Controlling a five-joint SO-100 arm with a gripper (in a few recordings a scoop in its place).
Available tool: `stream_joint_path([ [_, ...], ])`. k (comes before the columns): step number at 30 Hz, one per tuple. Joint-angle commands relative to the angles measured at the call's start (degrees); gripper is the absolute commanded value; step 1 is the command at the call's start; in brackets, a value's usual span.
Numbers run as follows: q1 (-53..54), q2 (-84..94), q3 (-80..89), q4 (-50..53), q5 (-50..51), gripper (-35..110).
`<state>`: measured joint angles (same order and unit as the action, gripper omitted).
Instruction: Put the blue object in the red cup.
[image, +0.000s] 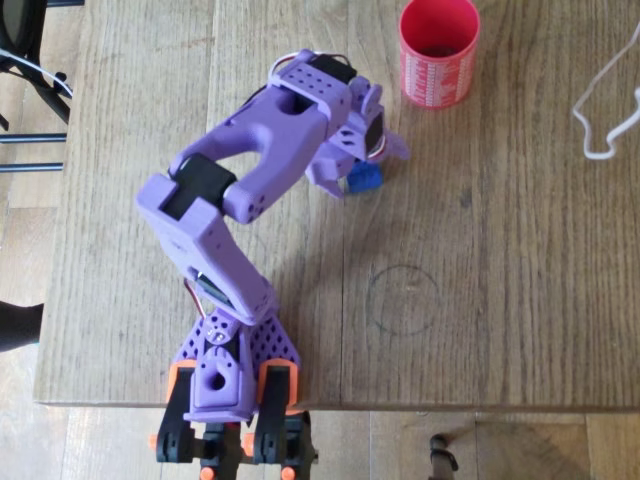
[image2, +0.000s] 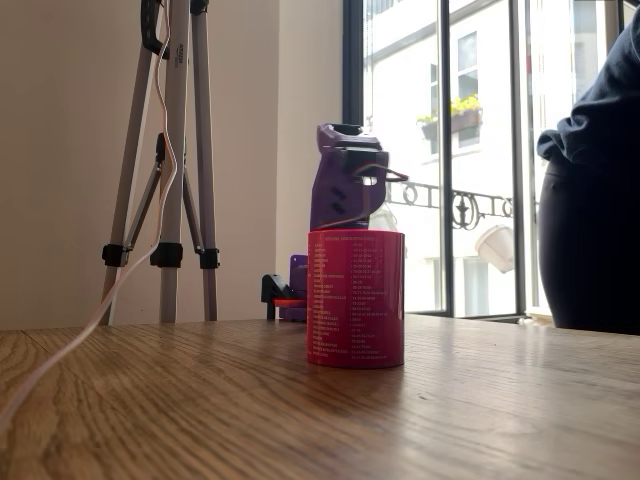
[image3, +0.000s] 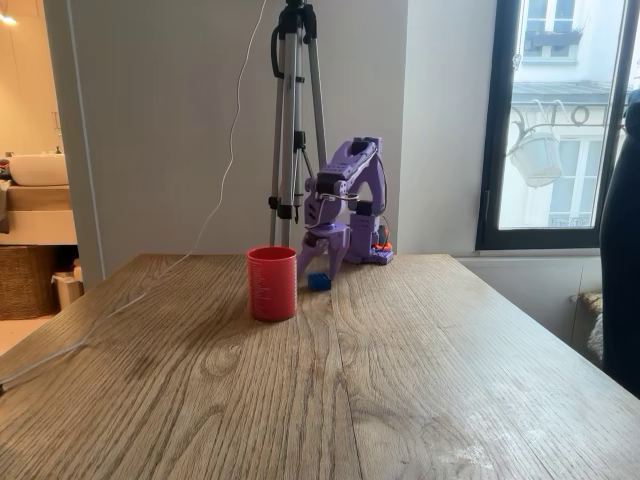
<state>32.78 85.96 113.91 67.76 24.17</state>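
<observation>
The small bright blue plastic toy brick sits on the pale wooden bench, between the purple claw tips, well apart from the red cylindrical cup with white lettering. The claw is still mostly open, only now closing around the brick, and does not grip it yet. The brick looks light, rigid and smooth-sided, so opposite flat walls probably offer the surest hold.

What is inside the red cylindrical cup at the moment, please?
In the overhead view the red cylindrical cup looks empty, with only a dark bottom showing. The small blue square brick is outside it, on the table at the purple gripper.
</observation>
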Motion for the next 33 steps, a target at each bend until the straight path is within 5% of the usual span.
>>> stream_joint_path([
  [1,2.5,0.7,-3.5,0.6,0.5,1],
  [14,7.2,2.2,-4.0,1.1,-3.3,1],
  [25,30.8,16.5,-25.6,-7.3,-15.8,1],
  [33,22.4,21.0,-22.8,-18.0,-28.5,1],
])
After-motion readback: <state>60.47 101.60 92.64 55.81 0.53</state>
